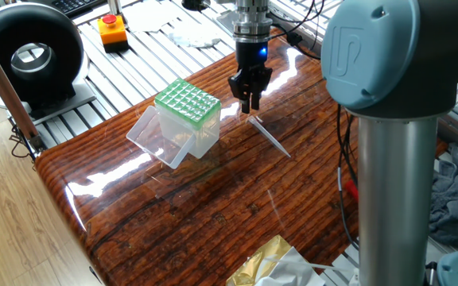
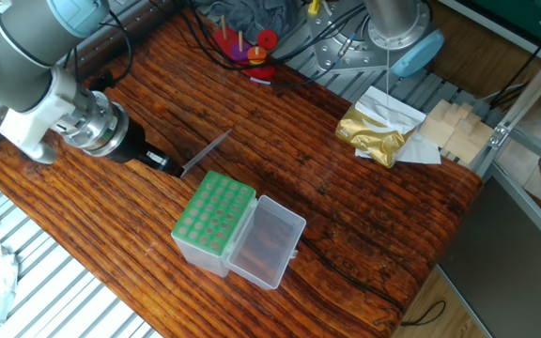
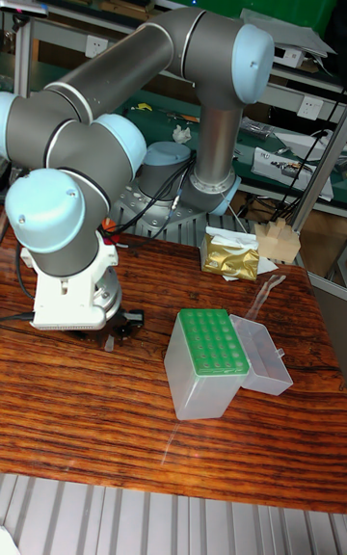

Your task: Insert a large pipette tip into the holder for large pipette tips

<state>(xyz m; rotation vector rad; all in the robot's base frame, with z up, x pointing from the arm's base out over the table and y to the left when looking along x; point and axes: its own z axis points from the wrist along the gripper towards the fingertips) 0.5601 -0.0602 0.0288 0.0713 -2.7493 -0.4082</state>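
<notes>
My gripper [image 1: 249, 103] points down just right of the holder for large pipette tips [image 1: 187, 102], a clear box with a light-green grid top. It is open just above one end of the large pipette tip [image 1: 270, 138], a translucent cone that lies on the wooden table. The other fixed view shows the gripper [image 2: 164, 162] left of the holder [image 2: 214, 212], with the pipette tip [image 2: 207, 152] pointing away from it. In the tall view the gripper [image 3: 122, 323] sits low behind the arm, left of the holder [image 3: 209, 345]. The tip is mostly hidden there.
The holder's clear lid [image 2: 267, 240] hangs open at its side. A red base with pegs and rings [image 2: 250, 52], a gold packet [image 2: 374, 131] and wooden blocks [image 2: 454, 127] lie at the far edge. A black round device [image 1: 30, 56] and an orange button [image 1: 112, 30] stand off the table.
</notes>
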